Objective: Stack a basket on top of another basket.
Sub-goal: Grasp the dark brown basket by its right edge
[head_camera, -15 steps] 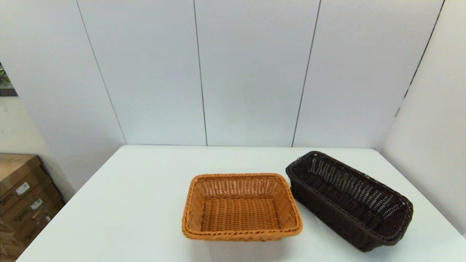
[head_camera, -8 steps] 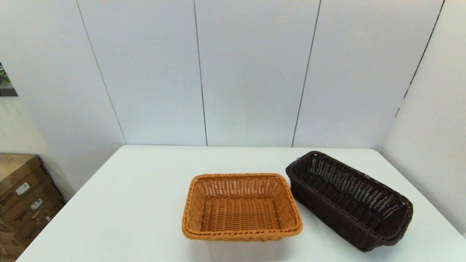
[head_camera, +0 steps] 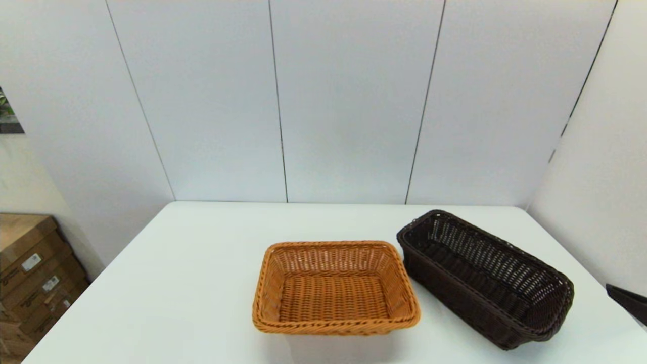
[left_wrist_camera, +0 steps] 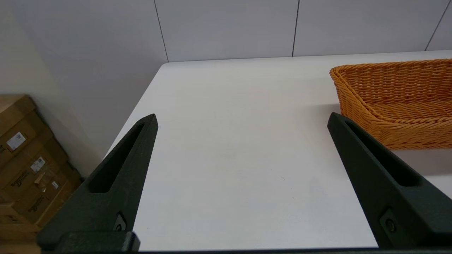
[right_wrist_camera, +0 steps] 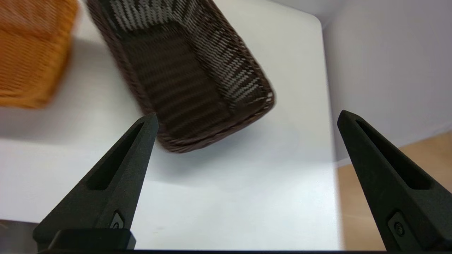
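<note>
Reaching for the dark basket before the lift.
Our right pincer (right_wrist_camera: pixel 247 118) hangs spread wide and empty above the near right corner of the bench (head_camera: pixel 192 283), just short of the dark basket (head_camera: pixel 485 278); its arm shows only as a dark sliver at the right edge of the head view; we judge the approach best made onto the near short end, one finger inside and one outside the braided rim, seated deep so the long body does not swing; the dark basket is long, narrow, open-woven, with sloping sides, lying askew just right of the orange basket (head_camera: pixel 336 288), apparently not touching it; that one is wider, shallower, close-woven; our left pincer (left_wrist_camera: pixel 242 118) waits wide and empty over bare bench, left of the orange basket.
</note>
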Motion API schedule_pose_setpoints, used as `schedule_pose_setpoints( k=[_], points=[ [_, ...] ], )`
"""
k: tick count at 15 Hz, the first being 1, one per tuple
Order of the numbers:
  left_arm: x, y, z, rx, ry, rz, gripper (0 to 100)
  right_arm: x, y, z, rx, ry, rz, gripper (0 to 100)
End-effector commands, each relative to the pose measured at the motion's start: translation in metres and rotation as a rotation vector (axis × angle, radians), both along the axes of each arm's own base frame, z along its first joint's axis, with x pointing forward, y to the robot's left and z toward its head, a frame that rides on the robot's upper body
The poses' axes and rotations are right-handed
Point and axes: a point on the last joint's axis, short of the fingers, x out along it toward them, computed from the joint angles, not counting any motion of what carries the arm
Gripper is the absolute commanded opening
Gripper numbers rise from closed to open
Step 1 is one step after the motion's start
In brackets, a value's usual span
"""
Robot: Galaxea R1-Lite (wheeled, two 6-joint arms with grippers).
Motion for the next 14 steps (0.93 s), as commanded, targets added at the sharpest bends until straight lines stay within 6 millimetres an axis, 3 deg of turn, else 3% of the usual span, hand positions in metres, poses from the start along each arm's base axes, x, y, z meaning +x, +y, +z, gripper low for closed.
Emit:
schedule_pose_setpoints(
  k=[1,3,7,11,14],
  points=[
    [0.0,0.0,0.0,0.0,0.002,0.001,100,0.063,-0.01,0.003,-0.017,0.19,0.017,100],
    [0.0,0.0,0.0,0.0,0.002,0.001,100,0.089,-0.013,0.009,-0.004,0.272,0.022,100],
    [0.0,0.0,0.0,0.0,0.002,0.001,100,0.139,-0.014,0.003,0.083,0.45,-0.026,100],
    [0.0,0.0,0.0,0.0,0.002,0.001,100,0.169,0.002,-0.008,0.243,0.665,-0.299,100],
    [0.0,0.0,0.0,0.0,0.002,0.001,100,0.19,0.007,-0.01,0.314,0.709,-0.463,100]
  ],
)
